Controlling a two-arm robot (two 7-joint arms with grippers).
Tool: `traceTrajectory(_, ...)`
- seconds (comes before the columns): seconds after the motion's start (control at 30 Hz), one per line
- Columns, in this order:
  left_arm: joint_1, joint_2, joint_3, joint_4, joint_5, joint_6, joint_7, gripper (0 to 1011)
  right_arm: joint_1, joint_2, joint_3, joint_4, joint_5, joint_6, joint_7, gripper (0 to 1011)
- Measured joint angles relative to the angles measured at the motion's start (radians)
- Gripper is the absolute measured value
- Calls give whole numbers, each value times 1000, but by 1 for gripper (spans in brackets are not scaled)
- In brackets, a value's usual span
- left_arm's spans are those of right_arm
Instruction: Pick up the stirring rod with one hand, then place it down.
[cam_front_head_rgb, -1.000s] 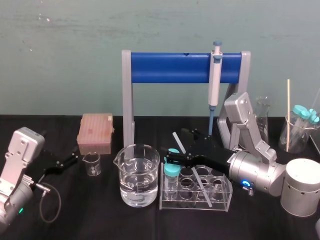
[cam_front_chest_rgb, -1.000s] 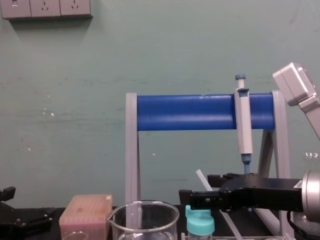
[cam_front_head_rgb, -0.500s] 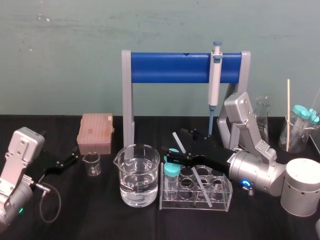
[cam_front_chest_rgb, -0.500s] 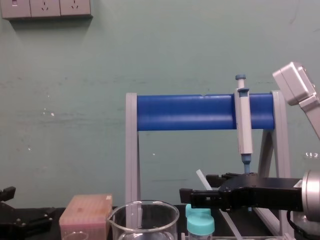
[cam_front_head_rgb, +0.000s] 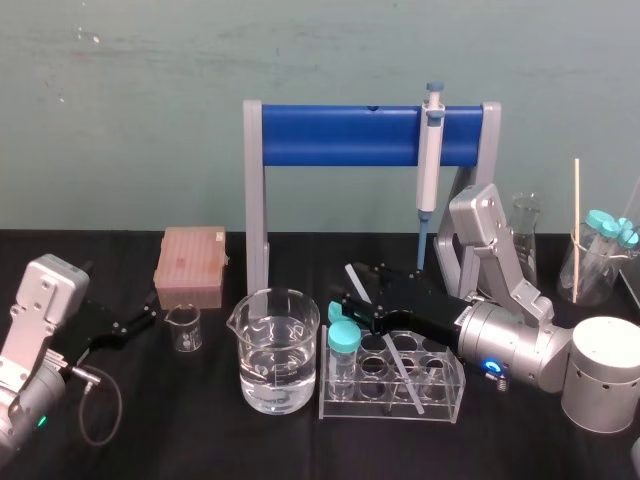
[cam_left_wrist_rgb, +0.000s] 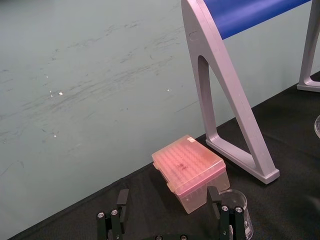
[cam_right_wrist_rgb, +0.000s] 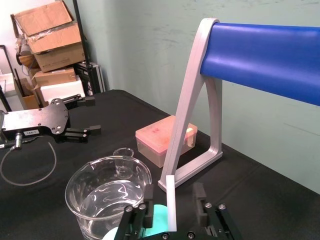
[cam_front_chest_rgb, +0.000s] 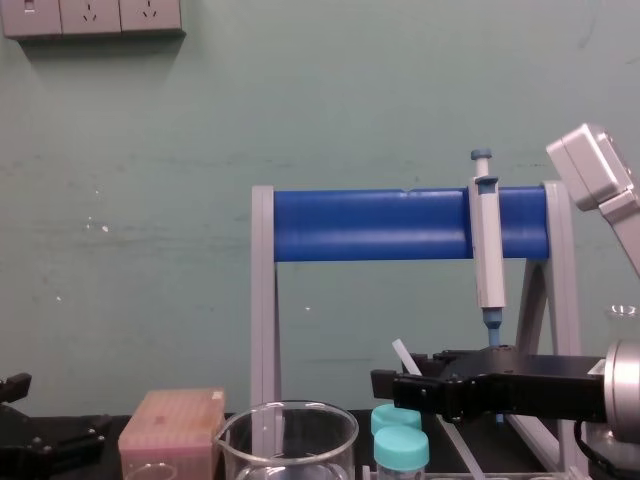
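The stirring rod (cam_front_head_rgb: 400, 364) is a thin translucent white stick leaning in the clear test tube rack (cam_front_head_rgb: 445, 404), its top end pointing up and left. In the right wrist view the rod (cam_right_wrist_rgb: 171, 212) stands between the two black fingers, with a visible gap to each. My right gripper (cam_front_head_rgb: 358, 288) reaches in from the right, level with the rod's upper part, its jaws partly closed around it. In the chest view the rod (cam_front_chest_rgb: 400, 353) rises just behind the right gripper (cam_front_chest_rgb: 388, 385). My left gripper (cam_front_head_rgb: 148, 312) rests open at the far left.
A large beaker of water (cam_front_head_rgb: 278, 350) stands left of the rack, which holds teal-capped tubes (cam_front_head_rgb: 343, 340). Behind is the grey and blue stand (cam_front_head_rgb: 340, 135) with a hanging pipette (cam_front_head_rgb: 430, 150). A pink tip box (cam_front_head_rgb: 190, 265) and small beaker (cam_front_head_rgb: 183, 328) sit left; glassware (cam_front_head_rgb: 600, 260) stands right.
The right gripper's fingers have drawn closer together around the rod's upper part. A second teal cap now shows beside the gripper. The left arm has not moved.
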Motion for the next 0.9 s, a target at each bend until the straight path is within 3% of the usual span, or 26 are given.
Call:
traceTrajectory(0.43, 0, 0, 0, 0, 0, 0, 0, 1000, 0, 0, 0, 0, 1, 0, 0, 103)
traceTrajectory(0.67, 0, 0, 0, 0, 0, 0, 0, 1000, -1, -1, 1, 0, 1, -4, -1, 68)
traceTrajectory(0.77, 0, 0, 0, 0, 0, 0, 0, 1000, -12, -5, 10, -1, 1, -31, -5, 67)
traceTrajectory(0.9, 0, 0, 0, 0, 0, 0, 0, 1000, -39, -12, 36, -9, 6, -114, -6, 67)
